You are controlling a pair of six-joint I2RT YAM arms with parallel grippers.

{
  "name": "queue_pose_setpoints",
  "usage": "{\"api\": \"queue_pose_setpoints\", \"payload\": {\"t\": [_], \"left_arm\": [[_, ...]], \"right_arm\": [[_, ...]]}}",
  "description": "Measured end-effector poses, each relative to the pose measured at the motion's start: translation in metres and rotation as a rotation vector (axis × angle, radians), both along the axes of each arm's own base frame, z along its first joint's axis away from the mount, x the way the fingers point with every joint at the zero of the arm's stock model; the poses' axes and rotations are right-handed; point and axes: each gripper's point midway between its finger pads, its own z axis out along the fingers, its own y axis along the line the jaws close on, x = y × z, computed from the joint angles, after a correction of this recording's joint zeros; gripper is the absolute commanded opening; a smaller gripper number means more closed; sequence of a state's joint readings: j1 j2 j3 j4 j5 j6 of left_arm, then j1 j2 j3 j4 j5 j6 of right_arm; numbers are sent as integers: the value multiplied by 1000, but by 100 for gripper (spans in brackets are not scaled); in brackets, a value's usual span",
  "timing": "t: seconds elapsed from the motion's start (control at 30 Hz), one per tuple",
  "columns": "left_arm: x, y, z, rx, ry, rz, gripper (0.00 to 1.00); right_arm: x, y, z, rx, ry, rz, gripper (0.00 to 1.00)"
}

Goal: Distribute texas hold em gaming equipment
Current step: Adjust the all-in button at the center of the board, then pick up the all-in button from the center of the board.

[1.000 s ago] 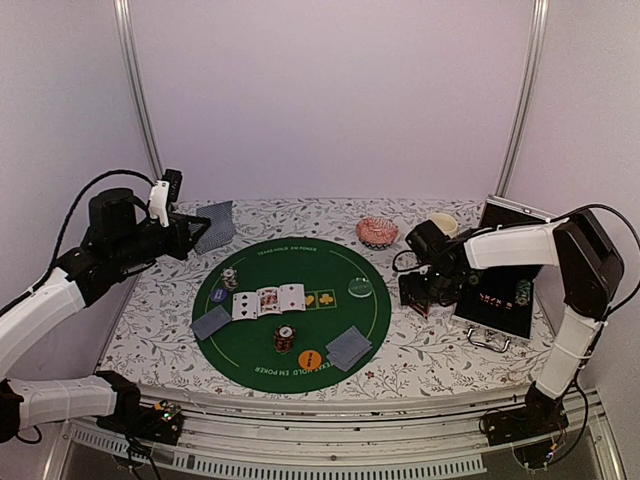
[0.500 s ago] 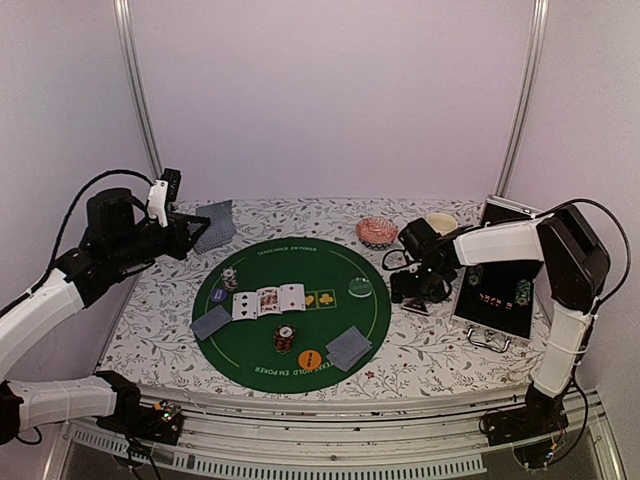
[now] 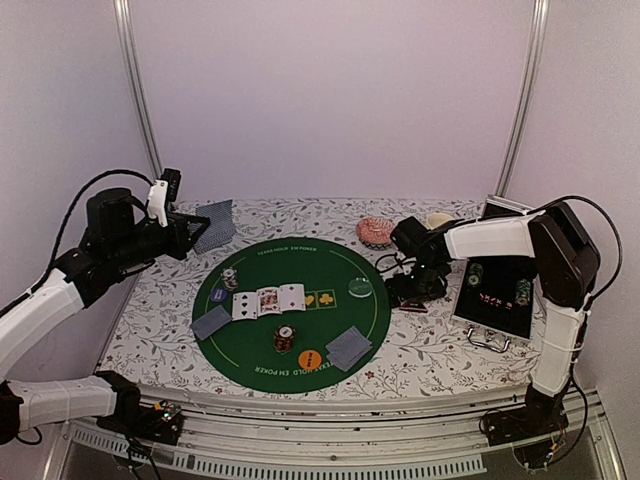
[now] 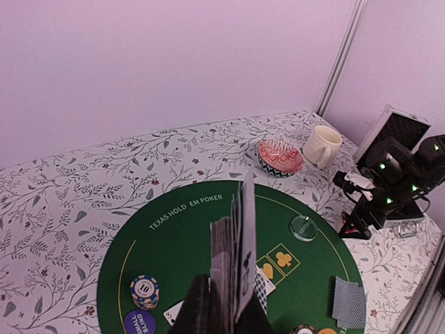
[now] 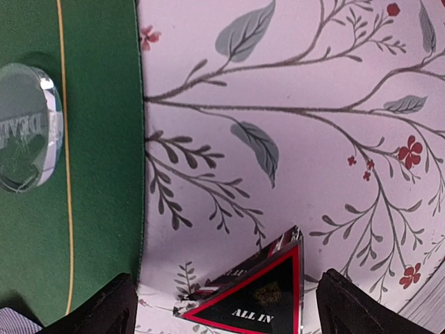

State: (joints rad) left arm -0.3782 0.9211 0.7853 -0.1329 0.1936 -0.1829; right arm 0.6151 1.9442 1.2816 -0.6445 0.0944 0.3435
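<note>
My left gripper (image 3: 200,233) is shut on a deck of grey-blue-backed cards (image 3: 218,225), held edge-up above the table's back left; the deck shows in the left wrist view (image 4: 236,261). My right gripper (image 3: 408,293) is low over the tablecloth just right of the green mat (image 3: 300,255). Its fingers (image 5: 111,309) are spread wide, and the black-and-red triangular "ALL IN" marker (image 5: 261,296) lies between them, touching neither. On the mat are chip stacks (image 3: 230,278) (image 3: 285,339), a blue button (image 3: 218,295), an orange button (image 3: 309,357), a pale-green button (image 3: 360,288), face-up cards (image 3: 268,300) and two face-down card piles (image 3: 211,322) (image 3: 349,347).
A pink-patterned bowl (image 3: 377,232) and a cream mug (image 3: 438,222) stand at the back right, behind the right gripper. An open black case (image 3: 495,290) with chips inside lies at the right edge. The pale-green button (image 5: 28,129) is just left of the right gripper.
My right gripper has moved slightly left over the tablecloth beside the mat's right edge. The left arm and its deck have not moved.
</note>
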Motion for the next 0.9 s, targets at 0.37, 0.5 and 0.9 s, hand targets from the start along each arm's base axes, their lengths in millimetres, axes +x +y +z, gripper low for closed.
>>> {"api": "queue_pose_setpoints", "payload": {"t": [0.37,0.5,0.9], "left_arm": [[0,0,0,0,0,0,0],[0,0,0,0,-1,1,0],[0,0,0,6,-4,-1,0]], "right_arm": [[-11,-10,-5,-70,71,63,90],[-3,-7,-5,-75,64,62,88],[-6,-3,-6,-50,86,66,87]]}}
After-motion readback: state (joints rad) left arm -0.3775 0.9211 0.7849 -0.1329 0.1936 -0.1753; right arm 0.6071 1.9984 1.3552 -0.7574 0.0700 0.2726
